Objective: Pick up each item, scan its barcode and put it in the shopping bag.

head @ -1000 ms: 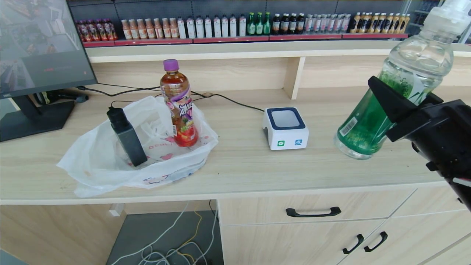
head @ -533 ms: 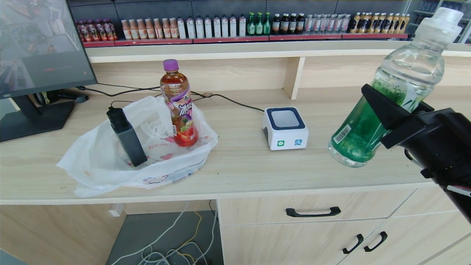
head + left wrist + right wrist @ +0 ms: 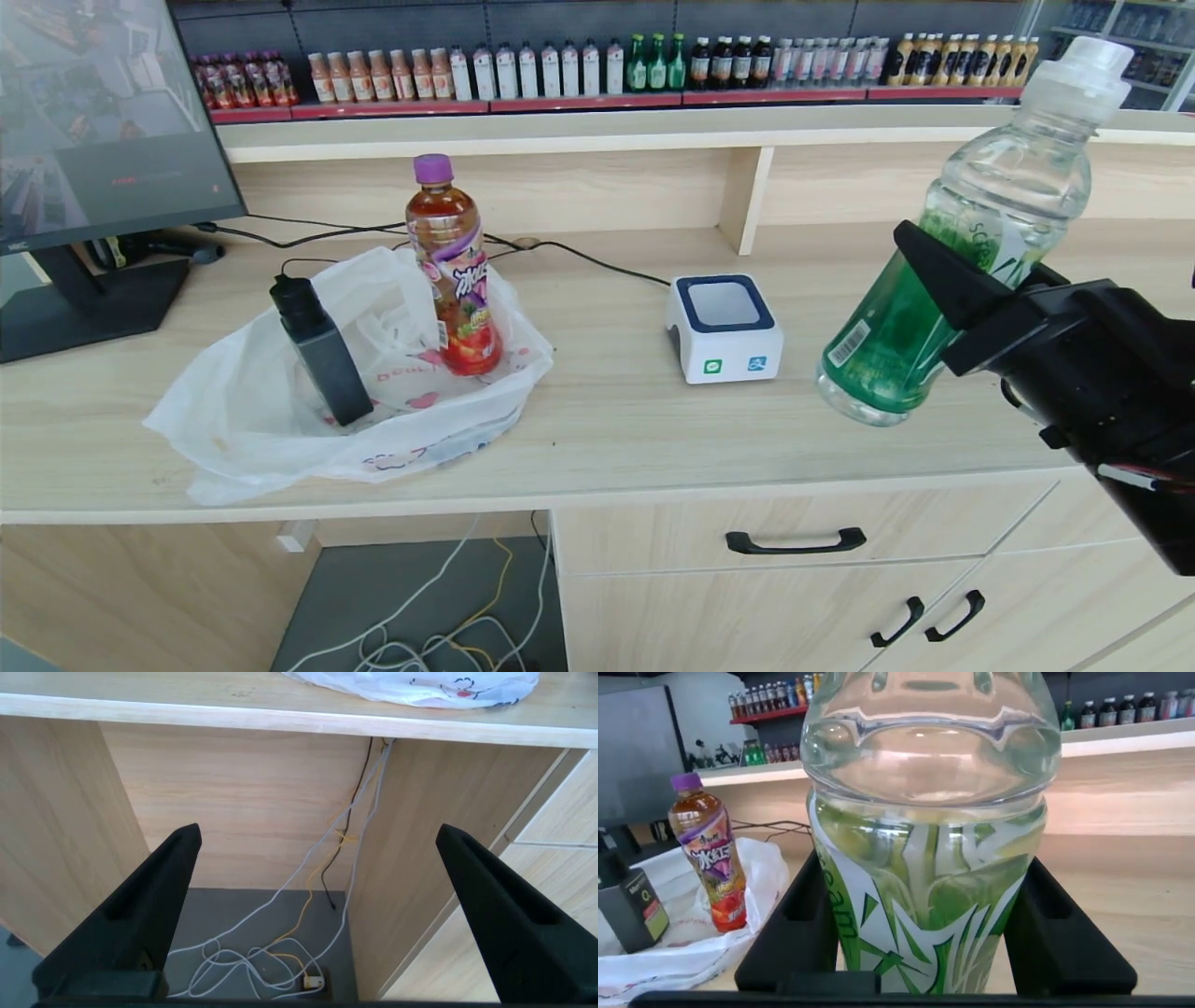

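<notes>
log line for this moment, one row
right gripper: shut on green bottle, tilted, right of scanner | left gripper: open, below counter | shopping bag: tea bottle, dark bottle inside

- green bottle (image 3: 887, 345): clear plastic, glossy and smooth
- shopping bag (image 3: 243, 420): thin white plastic, crinkled, faintly shiny
- counter (image 3: 635, 420): pale wood grain, matt
- scanner (image 3: 724, 355): smooth white plastic, glossy top window

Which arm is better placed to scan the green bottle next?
Right, I judge. The right gripper is shut on the green bottle, tilted in the air beside the scanner, barcode showing. The left gripper is open and empty, down below the counter edge.
</notes>
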Controlling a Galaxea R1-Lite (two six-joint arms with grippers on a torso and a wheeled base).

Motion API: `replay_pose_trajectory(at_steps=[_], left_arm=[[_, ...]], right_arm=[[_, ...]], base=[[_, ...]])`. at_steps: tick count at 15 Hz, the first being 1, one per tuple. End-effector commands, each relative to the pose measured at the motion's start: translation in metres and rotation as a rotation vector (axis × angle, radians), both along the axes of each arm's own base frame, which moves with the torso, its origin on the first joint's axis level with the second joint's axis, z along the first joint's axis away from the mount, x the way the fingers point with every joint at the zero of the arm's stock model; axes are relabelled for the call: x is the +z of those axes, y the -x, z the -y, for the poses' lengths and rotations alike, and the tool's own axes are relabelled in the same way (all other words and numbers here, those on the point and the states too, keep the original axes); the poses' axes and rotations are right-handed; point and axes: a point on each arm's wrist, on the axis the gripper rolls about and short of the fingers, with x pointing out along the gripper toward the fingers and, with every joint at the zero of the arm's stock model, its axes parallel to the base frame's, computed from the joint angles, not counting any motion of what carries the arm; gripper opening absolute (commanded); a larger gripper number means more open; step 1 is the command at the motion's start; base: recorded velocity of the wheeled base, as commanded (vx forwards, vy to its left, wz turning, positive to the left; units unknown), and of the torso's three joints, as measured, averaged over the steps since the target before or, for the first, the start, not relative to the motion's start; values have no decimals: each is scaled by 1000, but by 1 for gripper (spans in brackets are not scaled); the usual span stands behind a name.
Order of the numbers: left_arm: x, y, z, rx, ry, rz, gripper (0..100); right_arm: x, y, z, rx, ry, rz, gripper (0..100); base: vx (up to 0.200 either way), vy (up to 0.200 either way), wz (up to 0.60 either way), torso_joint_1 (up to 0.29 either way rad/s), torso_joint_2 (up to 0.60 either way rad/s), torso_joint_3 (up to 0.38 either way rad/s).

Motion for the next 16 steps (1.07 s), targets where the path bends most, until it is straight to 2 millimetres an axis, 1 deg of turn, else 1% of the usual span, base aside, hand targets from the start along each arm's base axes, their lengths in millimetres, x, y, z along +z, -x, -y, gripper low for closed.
replay_pose_trajectory(at_steps=[1,4,10,11,13,14,16], left_arm=[[0,0,0,0,0,0,100],[0,0,0,0,0,0,100],[0,0,0,0,2,0,100],[0,0,0,0,2,0,100],[0,0,0,0,0,0,100],[0,0,0,0,0,0,100],[0,0,0,0,0,0,100]], right_arm=[[-2,-1,-1,1,4,-8,0],[1,-4,1,-11,2,1,0],[2,-4,-2,0,1,9,0],[0,1,-9,36,6,1,0],[-3,0,-17,64,13,-11,0],[-6,-5,-21,68,21,-23,0],[-7,-12,-28,78,23,-22,0]], base=[[0,200,0,2,2,-2],[0,200,0,9,1,-2],[0,200,0,0,2,2],[0,200,0,2,2,2],[0,200,0,2,5,0],[0,200,0,-2,-2,2],[0,200,0,2,2,2]])
